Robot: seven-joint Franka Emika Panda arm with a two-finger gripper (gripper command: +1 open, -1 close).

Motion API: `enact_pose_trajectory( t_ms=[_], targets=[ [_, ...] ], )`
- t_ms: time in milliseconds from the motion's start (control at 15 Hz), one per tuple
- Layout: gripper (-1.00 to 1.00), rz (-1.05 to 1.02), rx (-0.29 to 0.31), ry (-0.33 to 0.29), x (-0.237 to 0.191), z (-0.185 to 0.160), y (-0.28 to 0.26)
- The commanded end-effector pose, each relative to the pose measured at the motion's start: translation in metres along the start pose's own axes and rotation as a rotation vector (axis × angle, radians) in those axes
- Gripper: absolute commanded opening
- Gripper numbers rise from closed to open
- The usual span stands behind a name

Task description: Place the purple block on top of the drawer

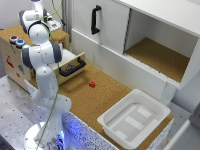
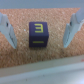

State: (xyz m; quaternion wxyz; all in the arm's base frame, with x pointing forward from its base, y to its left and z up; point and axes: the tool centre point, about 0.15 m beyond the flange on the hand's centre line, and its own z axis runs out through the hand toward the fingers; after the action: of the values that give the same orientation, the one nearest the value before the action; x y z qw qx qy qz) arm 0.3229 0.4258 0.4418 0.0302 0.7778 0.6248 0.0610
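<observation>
In the wrist view a purple block [image 2: 38, 34] with a yellow figure on its face rests on a cork-brown surface. My gripper [image 2: 39, 32] is open, and its two fingers [image 2: 6, 31] stand on either side of the block with a gap to each. The drawer [image 1: 69, 65] is a light plywood unit at the exterior view's left, with a cork top and its pull-out part [image 1: 72, 65] standing open, black bar handle forward. The arm [image 1: 42, 55] rises in front of it. The exterior view shows neither the block nor my fingers.
A small red block [image 1: 92, 84] lies on the cork table. A white tub [image 1: 134, 117] sits at the front right. A large white cabinet [image 1: 150, 35] with a vertical black handle stands behind. Three round coloured items [image 1: 16, 40] sit on the drawer's top.
</observation>
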Motion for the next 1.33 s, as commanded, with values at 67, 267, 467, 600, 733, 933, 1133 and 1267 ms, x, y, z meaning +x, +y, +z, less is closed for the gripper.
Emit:
enact_pose_trajectory(
  t_ms=[67,267,467,600,733,933,1133,1267],
  targets=[
    [1.0,0.033,0.029,0.04,-0.079,0.017,0.001],
    [1.0,0.048,0.093,0.049,-0.102,0.046,-0.007],
    [1.0,0.022,0.121,0.084,-0.113,0.074,-0.013],
    [1.0,0.016,0.115,0.101,-0.117,0.088,-0.007],
    [1.0,0.005,0.089,0.104,-0.112,0.091,0.006],
    [1.0,-0.023,0.101,0.088,-0.101,0.111,0.024],
    [1.0,-0.042,0.113,0.074,-0.092,0.127,0.029],
    [1.0,-0.052,0.119,0.076,-0.089,0.13,0.029]
  ],
)
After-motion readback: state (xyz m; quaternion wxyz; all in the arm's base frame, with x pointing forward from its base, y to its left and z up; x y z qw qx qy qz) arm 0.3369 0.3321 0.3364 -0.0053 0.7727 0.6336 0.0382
